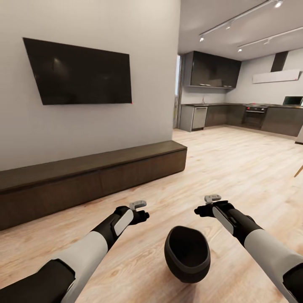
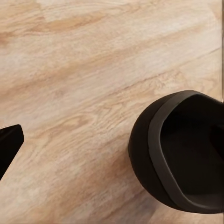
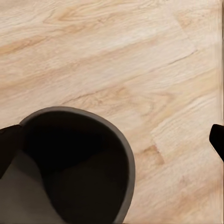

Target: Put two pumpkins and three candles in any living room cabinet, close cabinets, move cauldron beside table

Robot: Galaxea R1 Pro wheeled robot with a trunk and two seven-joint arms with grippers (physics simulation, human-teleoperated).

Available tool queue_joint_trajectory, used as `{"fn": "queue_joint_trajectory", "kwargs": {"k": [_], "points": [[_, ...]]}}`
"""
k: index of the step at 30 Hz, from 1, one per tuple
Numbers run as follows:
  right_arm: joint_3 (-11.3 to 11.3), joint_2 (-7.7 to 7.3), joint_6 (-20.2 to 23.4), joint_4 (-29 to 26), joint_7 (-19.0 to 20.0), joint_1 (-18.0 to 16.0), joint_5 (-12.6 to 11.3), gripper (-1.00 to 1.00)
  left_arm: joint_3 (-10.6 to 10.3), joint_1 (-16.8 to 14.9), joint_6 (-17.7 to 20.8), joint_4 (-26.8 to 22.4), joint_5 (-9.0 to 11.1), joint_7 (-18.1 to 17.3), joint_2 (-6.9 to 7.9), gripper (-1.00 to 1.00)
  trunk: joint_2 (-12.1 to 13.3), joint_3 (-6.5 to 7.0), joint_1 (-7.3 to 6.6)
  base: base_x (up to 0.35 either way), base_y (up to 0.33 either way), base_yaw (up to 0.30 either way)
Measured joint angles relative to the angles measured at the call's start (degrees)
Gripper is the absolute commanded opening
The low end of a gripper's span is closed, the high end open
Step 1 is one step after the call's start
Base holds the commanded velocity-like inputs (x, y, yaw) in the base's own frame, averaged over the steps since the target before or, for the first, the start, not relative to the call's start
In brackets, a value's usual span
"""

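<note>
The black cauldron (image 1: 187, 252) stands on the wooden floor between my two forearms, its wide mouth facing up and its inside dark. It also appears in the left wrist view, cauldron (image 2: 179, 154), and in the right wrist view, cauldron (image 3: 74, 163). My left gripper (image 1: 145, 216) hangs open above the floor, just left of the pot. On the pot's other side my right gripper (image 1: 198, 210) is open too, holding nothing. The long, low dark-brown cabinet (image 1: 105, 176) runs along the wall under the TV, its fronts shut. The pumpkins, candles and table are out of view.
A black TV (image 1: 80, 73) hangs on the grey wall above the cabinet. Light wood floor (image 1: 235, 168) stretches right toward a kitchen with dark cupboards (image 1: 214, 69) and counters at the back. A slanted wooden leg (image 1: 299, 170) pokes in at the right edge.
</note>
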Motion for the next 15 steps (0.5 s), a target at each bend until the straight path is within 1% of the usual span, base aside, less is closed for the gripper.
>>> {"fn": "queue_joint_trajectory", "kwargs": {"k": [4,10,15], "points": [[0.37,-0.01,0.01,0.00,-0.01,0.00,0.00,1.00,0.00,-0.01,-0.01,0.08,-0.01,-0.04,-0.09,1.00,0.00,0.07,0.00,0.000,-0.120,0.010],[0.49,0.01,0.02,0.00,-0.04,0.01,-0.01,1.00,0.01,-0.01,-0.01,0.11,-0.01,-0.07,-0.23,1.00,0.00,0.10,0.00,-0.009,-0.034,0.002],[0.55,0.06,0.10,1.00,-0.02,0.01,0.02,1.00,0.00,-0.01,-0.01,0.09,-0.01,-0.04,-0.25,1.00,0.00,0.10,0.02,-0.145,-0.150,0.000]]}}
